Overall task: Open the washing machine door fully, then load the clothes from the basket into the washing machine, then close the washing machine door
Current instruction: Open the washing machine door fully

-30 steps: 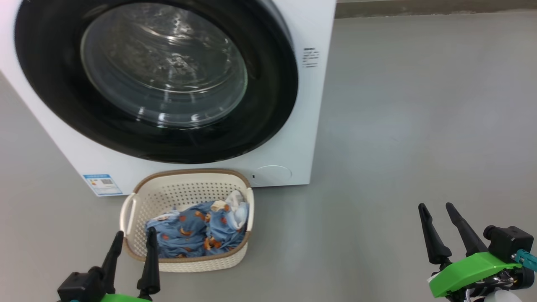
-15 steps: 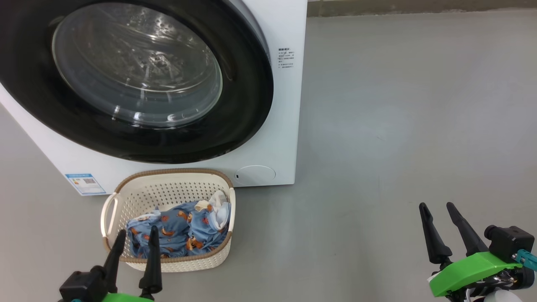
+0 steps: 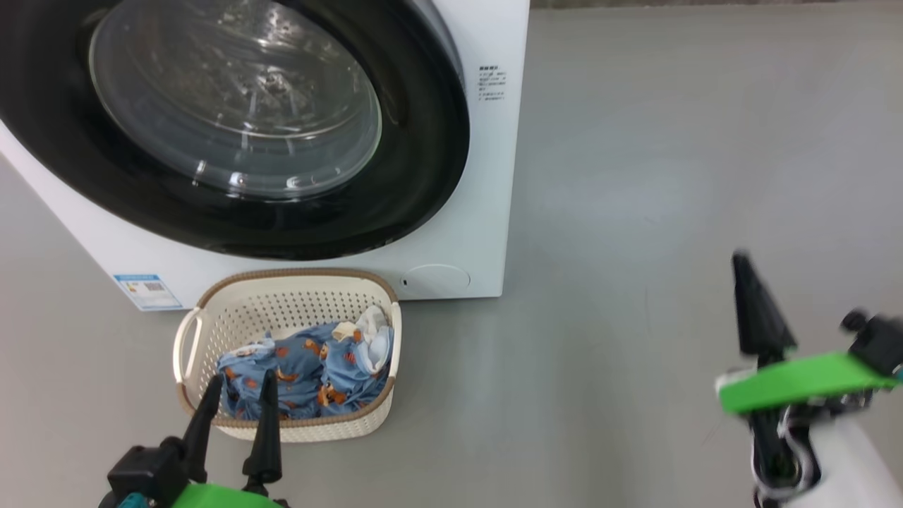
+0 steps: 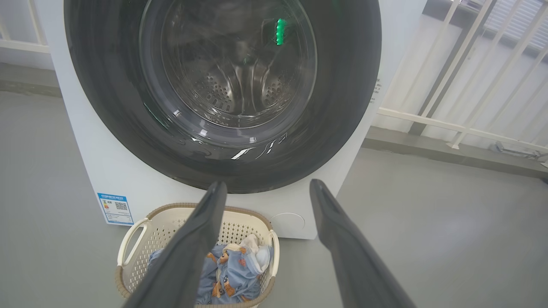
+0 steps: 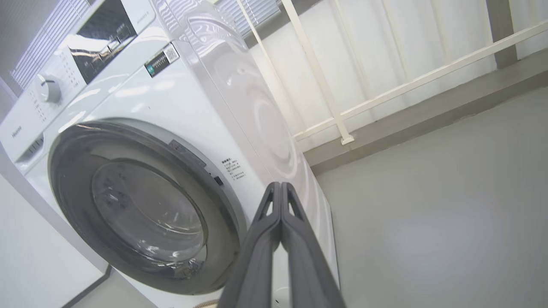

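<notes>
Two end effectors (image 3: 242, 379) (image 3: 742, 262), one basket (image 3: 296, 310)

Bright, even light; glare streaks the washing machine door (image 3: 233, 106); the right fingers (image 3: 756, 314) are motion-blurred.

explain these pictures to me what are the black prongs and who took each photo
These come from a two-armed robot's own cameras. The wide picture is from its head, looking down at the grey floor. The black prongs are its hands: the left gripper at lower left, fingers apart, and the right gripper at the right, blurred, fingers pressed together. Neither holds anything. The other two pictures come from cameras on each wrist, looking along that hand's fingers. Ahead stands a white washing machine with its round black door slightly ajar. In front of it a cream basket sits on the floor, holding blue clothes printed with bears.
</notes>
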